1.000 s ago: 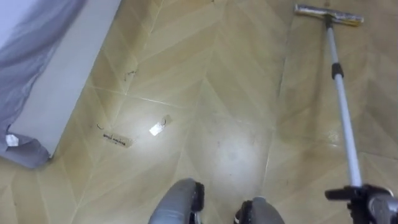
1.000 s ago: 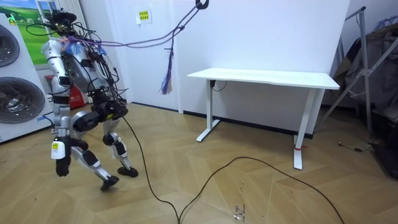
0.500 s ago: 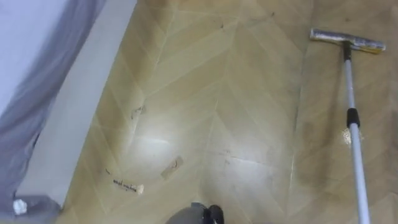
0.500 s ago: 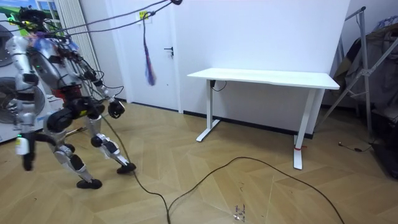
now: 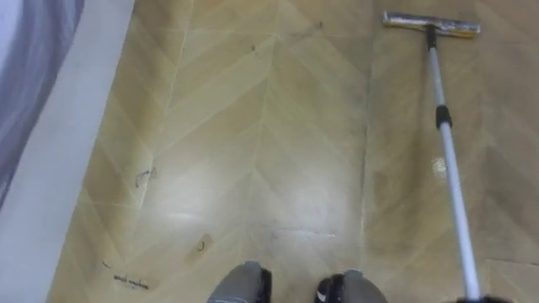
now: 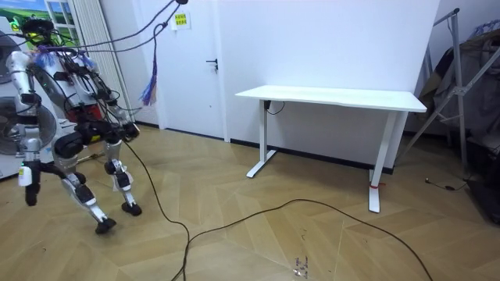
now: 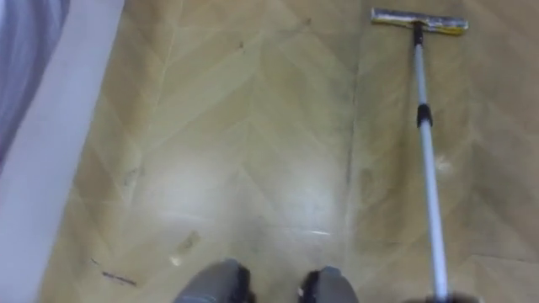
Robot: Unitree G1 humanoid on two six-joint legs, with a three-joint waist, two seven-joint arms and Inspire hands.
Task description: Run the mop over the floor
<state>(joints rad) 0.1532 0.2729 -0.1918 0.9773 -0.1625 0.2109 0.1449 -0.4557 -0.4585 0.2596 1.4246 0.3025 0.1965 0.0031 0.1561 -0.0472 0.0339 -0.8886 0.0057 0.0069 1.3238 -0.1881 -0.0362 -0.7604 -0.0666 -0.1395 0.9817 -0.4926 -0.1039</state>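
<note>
Mop (image 5: 446,164): its head lies on the floor (image 5: 278,126) in front of the robot, on its right side, and the pole rises towards the right hand. The pole runs from the bottom edge of the eye view up to the head.
Mop head (image 5: 431,23): flat on the floor, far ahead of the feet, set across the pole.
Right hand (image 6: 31,195): in the room view it is at waist height at the room view's right side of the body. It is too small there, so I cannot tell if it grips the pole.
Left hand (image 6: 126,133): it hangs low at the room view's left side of the body. I cannot tell its state.
Robot: it stands bent forward with the knees bent, near the room view's left edge and well apart from the counter (image 6: 336,97).
Washer (image 6: 6,129): behind the robot at the room view's left edge. What is inside it, I cannot tell.
Floor: the band under the pole looks duller than the wood on its left.
In the way: a small scrap (image 5: 130,280) lies left of the feet, and a dark mark (image 5: 145,176) is further ahead. Both are well apart from the mop.
Left side: a white strip (image 5: 59,168) runs along the floor, with grey cloth (image 5: 29,67) beside it.
Rack (image 6: 457,70): at the room view's right, with dark things beside it.
</note>
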